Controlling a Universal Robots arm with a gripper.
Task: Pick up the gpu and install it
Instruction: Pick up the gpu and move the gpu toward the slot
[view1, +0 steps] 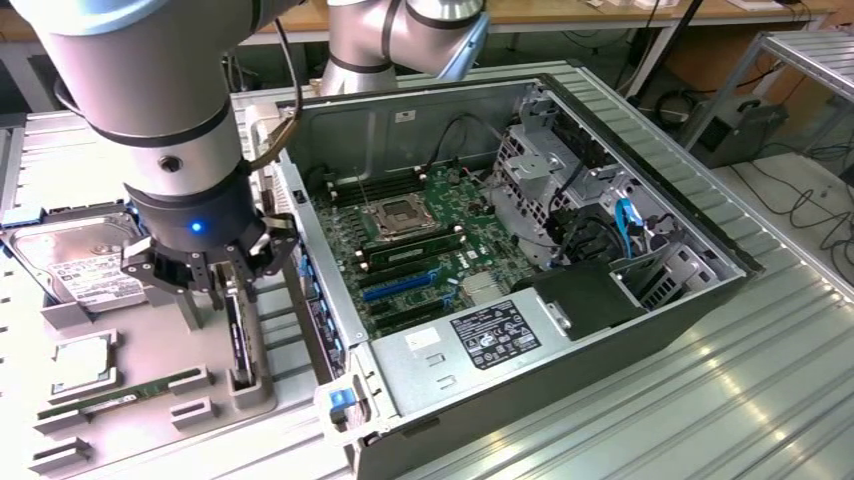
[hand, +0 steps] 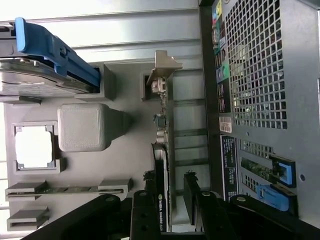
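The gpu (view1: 240, 345) stands on its long edge in a grey holder on the parts tray (view1: 147, 440), just to the exterior view's left of the computer case. In the wrist view the gpu (hand: 162, 150) is a thin dark card with a silvery-beige bracket (hand: 164, 65) at its far end. My gripper (view1: 224, 290) is lowered over the card's near end. My gripper (hand: 167, 192) is open, with one black finger (hand: 144, 205) on each side of the card. A gap shows between the card and the other finger (hand: 192, 192).
The open computer case (view1: 694, 270) lies on its side, with the motherboard (view1: 427, 235) and its blue slots (view1: 400, 287) exposed. On the tray sit a hard drive (view1: 74, 260), a CPU (view1: 80, 365) and a green RAM stick (view1: 120, 395). The case's perforated rear wall (hand: 255, 65) is close beside the card.
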